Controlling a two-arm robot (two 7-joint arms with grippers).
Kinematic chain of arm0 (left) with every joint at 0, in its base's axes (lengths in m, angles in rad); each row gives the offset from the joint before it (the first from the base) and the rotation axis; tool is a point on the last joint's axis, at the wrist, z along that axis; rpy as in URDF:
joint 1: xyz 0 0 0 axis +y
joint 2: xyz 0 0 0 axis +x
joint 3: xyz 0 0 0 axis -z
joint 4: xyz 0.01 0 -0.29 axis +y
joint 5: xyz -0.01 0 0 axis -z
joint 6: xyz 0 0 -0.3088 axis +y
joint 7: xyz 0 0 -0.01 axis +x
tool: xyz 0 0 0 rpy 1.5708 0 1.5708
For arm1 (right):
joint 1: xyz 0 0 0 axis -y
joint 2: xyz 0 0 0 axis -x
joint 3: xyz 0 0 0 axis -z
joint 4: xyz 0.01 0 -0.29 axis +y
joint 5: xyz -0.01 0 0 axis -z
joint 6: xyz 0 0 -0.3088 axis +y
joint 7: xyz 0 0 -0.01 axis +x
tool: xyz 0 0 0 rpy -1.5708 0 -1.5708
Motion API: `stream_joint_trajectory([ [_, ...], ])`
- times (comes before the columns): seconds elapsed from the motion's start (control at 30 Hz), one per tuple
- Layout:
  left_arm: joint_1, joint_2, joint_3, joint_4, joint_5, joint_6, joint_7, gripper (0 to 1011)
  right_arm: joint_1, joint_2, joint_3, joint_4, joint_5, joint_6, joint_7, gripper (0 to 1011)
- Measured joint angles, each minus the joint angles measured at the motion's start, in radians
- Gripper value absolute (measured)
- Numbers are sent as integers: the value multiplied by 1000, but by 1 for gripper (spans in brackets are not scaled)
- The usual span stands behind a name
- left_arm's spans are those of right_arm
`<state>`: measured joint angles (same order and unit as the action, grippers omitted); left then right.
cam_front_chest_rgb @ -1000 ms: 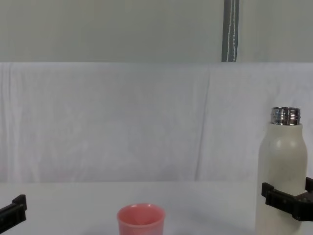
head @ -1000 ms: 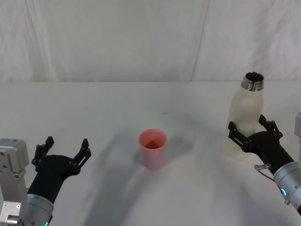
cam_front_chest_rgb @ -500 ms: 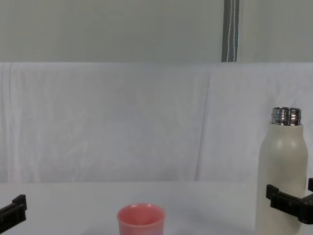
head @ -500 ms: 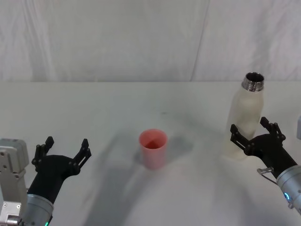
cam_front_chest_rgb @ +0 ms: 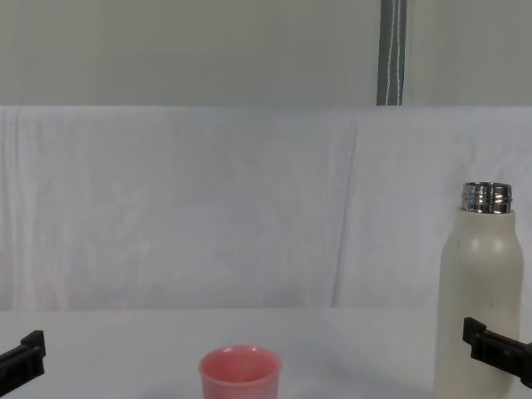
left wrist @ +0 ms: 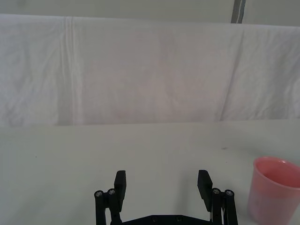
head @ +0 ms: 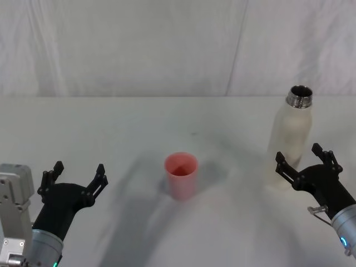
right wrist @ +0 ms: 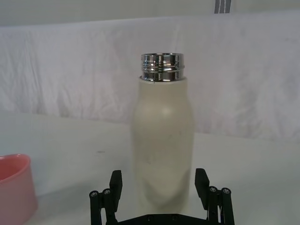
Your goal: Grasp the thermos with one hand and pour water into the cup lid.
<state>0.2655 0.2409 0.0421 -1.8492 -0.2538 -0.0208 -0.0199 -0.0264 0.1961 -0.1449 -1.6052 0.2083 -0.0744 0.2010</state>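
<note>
Right now we see our right gripper [head: 303, 162] low over the counter [head: 139, 122], its fingers [head: 282, 163] spread wide with nothing between them. Just ahead of those fingertips stands the thermos [head: 291, 135], upright, its steel neck open to the air. From the right wrist view the thermos [right wrist: 162, 136] rises beyond the gap between the two black fingers [right wrist: 115, 181], and we cannot tell whether either finger touches its cream side; its base sits just past the fingertips. From the chest view one dark finger [cam_front_chest_rgb: 492, 344] crosses in front of the lower part of the thermos [cam_front_chest_rgb: 478, 283].

Our left gripper [head: 77, 175] sits near our own left edge of the counter, its fingers [head: 99, 172] likewise spread apart and holding nothing. Off to the side of those fingers, and a little beyond them, stands the cup lid [head: 181, 174], upright with its mouth up. In the left wrist view the cup lid [left wrist: 275, 188] lies outside the gap of the left gripper [left wrist: 162, 180], well apart from the fingertips. The cup lid stands between the two grippers, well apart from the thermos. A white cloth [head: 167, 50] hangs behind the counter.
</note>
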Motion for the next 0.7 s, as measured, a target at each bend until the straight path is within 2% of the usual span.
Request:
stream_joint_trajectory([
  [0.4,0,0,0,0,0,0,0,1001,-72,6,-9,-47,-1,-51,21,1000],
  [0.7,0,0,0,0,0,0,0,1001,-103,7,-25,-53,3,-73,38,1000],
])
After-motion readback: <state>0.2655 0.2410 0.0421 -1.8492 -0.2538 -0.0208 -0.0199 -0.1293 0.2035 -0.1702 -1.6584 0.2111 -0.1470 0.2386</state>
